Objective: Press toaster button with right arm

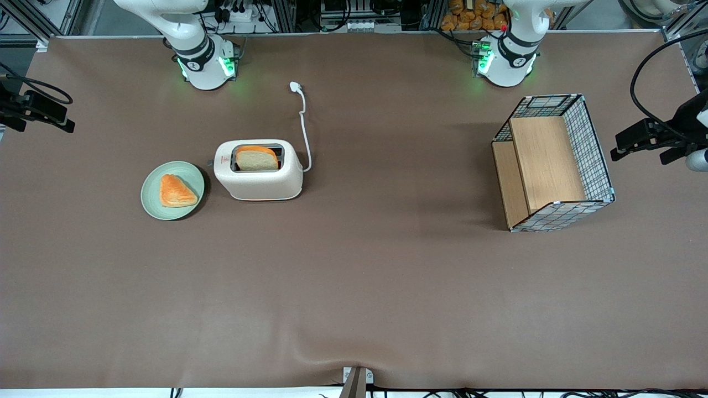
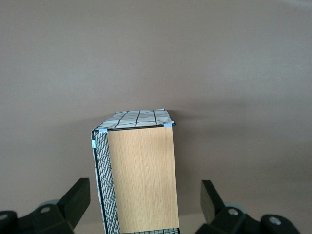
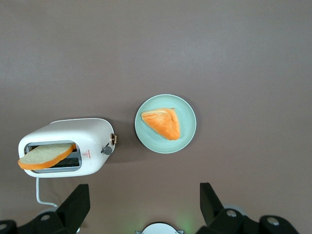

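The cream-white toaster (image 1: pixel 260 182) (image 3: pixel 73 134) stands on the brown table with a slice of bread (image 1: pixel 257 159) (image 3: pixel 46 156) sticking up out of its slot. The small grey button (image 3: pixel 106 150) (image 1: pixel 211 163) sits on the toaster's narrow red-logo end, the end that faces the green plate. The right arm's gripper (image 3: pixel 144 204) (image 1: pixel 58 119) hangs high over the working arm's end of the table, well apart from the toaster. It is open, its black fingers (image 3: pixel 73 207) spread wide with nothing between them.
A green plate (image 1: pixel 149 193) (image 3: pixel 187 139) with an orange pastry (image 1: pixel 176 191) (image 3: pixel 163 123) lies beside the toaster's button end. The white cord (image 1: pixel 303 121) runs from the toaster toward the arm bases. A wire basket with wooden panels (image 1: pixel 553 166) (image 2: pixel 141 170) stands toward the parked arm's end.
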Controlling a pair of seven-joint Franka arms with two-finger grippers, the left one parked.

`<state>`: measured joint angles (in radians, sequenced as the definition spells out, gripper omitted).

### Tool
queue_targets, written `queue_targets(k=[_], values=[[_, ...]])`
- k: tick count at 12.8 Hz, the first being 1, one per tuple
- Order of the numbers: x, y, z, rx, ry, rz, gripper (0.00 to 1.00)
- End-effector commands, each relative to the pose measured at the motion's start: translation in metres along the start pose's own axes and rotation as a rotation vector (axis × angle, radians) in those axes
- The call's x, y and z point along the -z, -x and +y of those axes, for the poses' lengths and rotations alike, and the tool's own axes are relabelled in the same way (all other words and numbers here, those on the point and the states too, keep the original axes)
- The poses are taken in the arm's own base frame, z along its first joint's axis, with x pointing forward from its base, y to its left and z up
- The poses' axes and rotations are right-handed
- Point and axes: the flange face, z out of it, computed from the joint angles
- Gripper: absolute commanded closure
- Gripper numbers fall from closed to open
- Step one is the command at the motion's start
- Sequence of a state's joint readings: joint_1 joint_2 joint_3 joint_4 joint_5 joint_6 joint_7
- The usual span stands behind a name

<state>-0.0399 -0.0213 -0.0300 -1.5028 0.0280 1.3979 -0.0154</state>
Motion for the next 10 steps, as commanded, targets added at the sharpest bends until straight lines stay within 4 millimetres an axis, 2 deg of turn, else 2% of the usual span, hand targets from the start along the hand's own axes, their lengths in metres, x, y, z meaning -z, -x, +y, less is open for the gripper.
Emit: queue_targets(k=[1,8,10], values=[[0.006,0.0,0.0,-0.013,0.01,-0.002,0.0],[0.001,-0.004,0.001,-0.009,-0.004,-0.014,0.0],[-0.007,-0.007,-0.001,-0.005,-0.016,-0.048,0.0]])
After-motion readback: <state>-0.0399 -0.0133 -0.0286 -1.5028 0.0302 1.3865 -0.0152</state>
